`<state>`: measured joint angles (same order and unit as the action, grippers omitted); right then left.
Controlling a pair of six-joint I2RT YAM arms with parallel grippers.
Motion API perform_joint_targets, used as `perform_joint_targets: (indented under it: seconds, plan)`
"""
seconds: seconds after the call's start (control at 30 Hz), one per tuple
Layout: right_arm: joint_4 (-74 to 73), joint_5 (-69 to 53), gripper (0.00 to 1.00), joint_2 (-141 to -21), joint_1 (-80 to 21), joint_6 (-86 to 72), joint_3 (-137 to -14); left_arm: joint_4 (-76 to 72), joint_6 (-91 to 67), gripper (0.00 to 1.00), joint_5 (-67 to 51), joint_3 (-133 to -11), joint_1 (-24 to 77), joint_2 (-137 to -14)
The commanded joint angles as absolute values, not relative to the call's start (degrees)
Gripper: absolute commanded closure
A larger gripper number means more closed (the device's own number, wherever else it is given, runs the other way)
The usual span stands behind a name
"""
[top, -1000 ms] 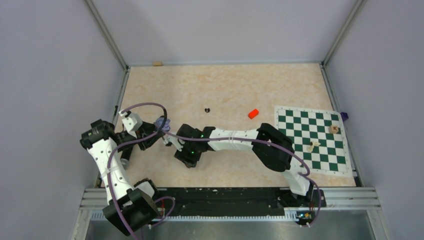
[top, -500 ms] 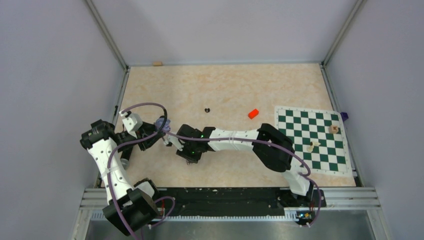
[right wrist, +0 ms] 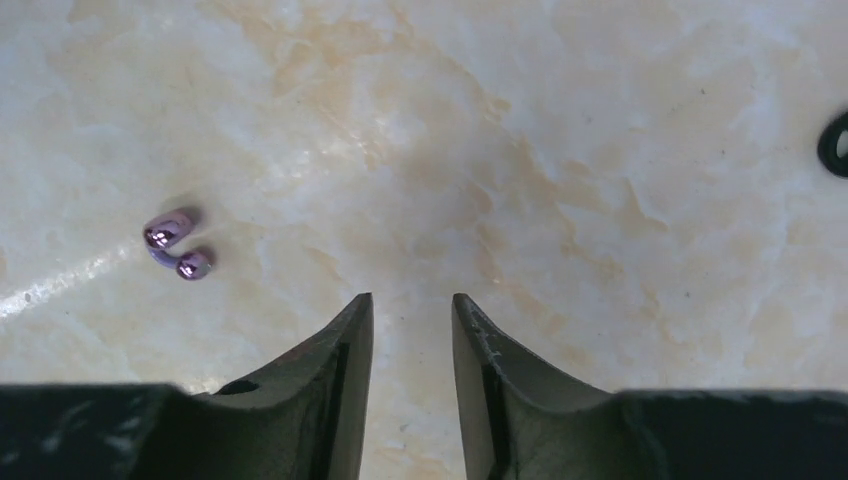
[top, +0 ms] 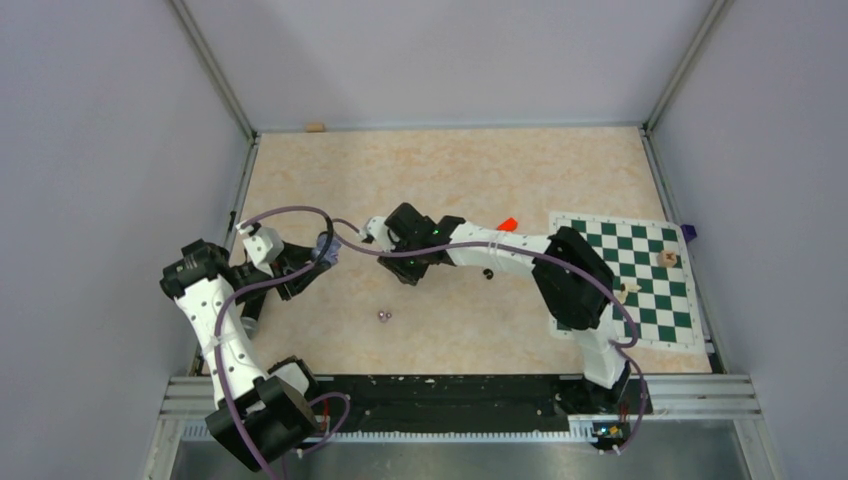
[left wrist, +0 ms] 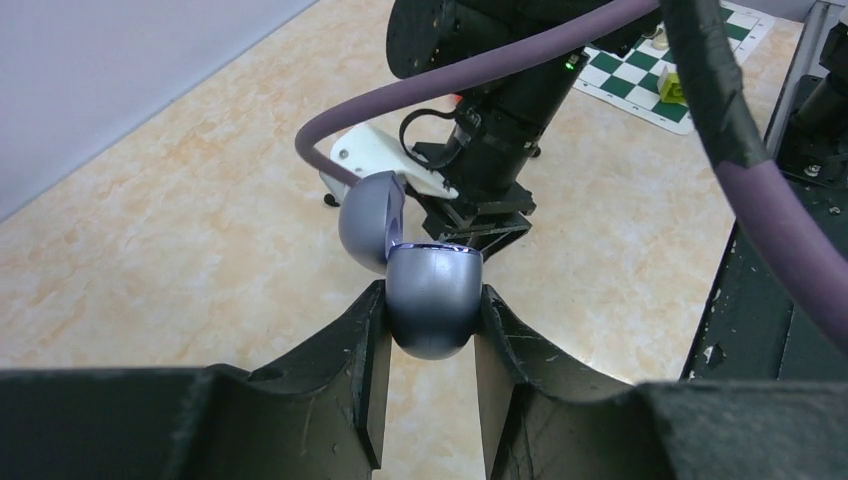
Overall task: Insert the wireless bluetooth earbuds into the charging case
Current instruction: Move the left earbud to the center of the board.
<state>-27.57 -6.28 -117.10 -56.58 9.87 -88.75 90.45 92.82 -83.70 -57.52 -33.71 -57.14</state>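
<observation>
My left gripper (left wrist: 430,300) is shut on the charging case (left wrist: 432,300), a rounded grey-lilac shell, and holds it above the table with its lid (left wrist: 372,218) swung open. From above, the case (top: 322,246) is at the left gripper (top: 316,254). A shiny lilac-purple earbud (right wrist: 175,246) lies on the table, left of my right gripper (right wrist: 411,300), which is open and empty. In the top view the earbud (top: 383,317) lies alone, nearer than the right gripper (top: 403,272). A black rounded thing (right wrist: 835,145) shows at the right wrist view's edge; it may be a black earbud.
A small red block (top: 508,222) peeks out behind the right arm. A green-and-white chessboard (top: 600,250) with a few wooden pieces lies at the right. A small wooden piece (top: 315,127) sits at the far edge. A purple cable (left wrist: 480,75) arches over the case.
The right gripper has moved farther back and to the right, with its jaws narrower. A lilac earbud now lies on the table where it was.
</observation>
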Motion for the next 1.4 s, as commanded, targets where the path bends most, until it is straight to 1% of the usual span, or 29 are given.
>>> perform_joint_targets:
  seconds: [0.0,0.07,0.1,0.27,0.4,0.63,0.8,0.97,1.17,1.27,1.37]
  plan:
    - [-27.3,-11.13,0.59,-112.23,-54.73,10.15,-86.26,90.86,94.28,1.0,-87.03,-57.48,-34.36,-56.84]
    - [-26.21,-14.53,0.49,-111.21,-55.67,10.34,-84.62,90.85,94.27,1.0,-87.14,-57.48,-34.31,-56.82]
    - [-25.49,-15.09,0.47,-110.92,-56.55,10.88,-83.71,90.88,94.22,1.0,-87.16,-57.48,-34.3,-56.91]
    - [-23.17,-15.67,0.45,-111.62,-60.44,11.77,-81.58,90.88,93.83,1.0,-87.11,-57.63,-34.35,-56.78]
    - [-22.89,-16.91,0.44,-114.6,-60.5,9.21,-84.19,90.89,93.61,1.0,-87.22,-57.66,-34.35,-56.82]
    - [-21.85,-20.02,0.36,-118.66,-60.12,7.73,-87.3,90.85,93.71,1.0,-87.24,-57.57,-34.37,-56.67]
    - [-22.16,-25.13,0.33,-121.44,-59.76,5.92,-90.25,90.85,93.63,1.0,-87.16,-57.59,-34.41,-56.76]
    - [-22.74,-27.99,0.32,-122.95,-59.76,4.65,-91.82,90.88,93.69,1.0,-87.1,-57.66,-34.45,-56.76]
    - [-23.33,-25.18,0.36,-123.74,-60.68,5.9,-90.86,90.85,93.61,1.0,-87.16,-57.75,-34.38,-56.72]
    - [-23.45,-23.53,0.41,-123.9,-61.05,6.24,-90.41,90.87,93.74,1.0,-87.18,-57.66,-34.42,-56.71]
    - [-23.46,-22.51,0.48,-124.45,-61.43,6.12,-90.5,90.88,93.78,1.0,-87.18,-57.66,-34.53,-56.9]
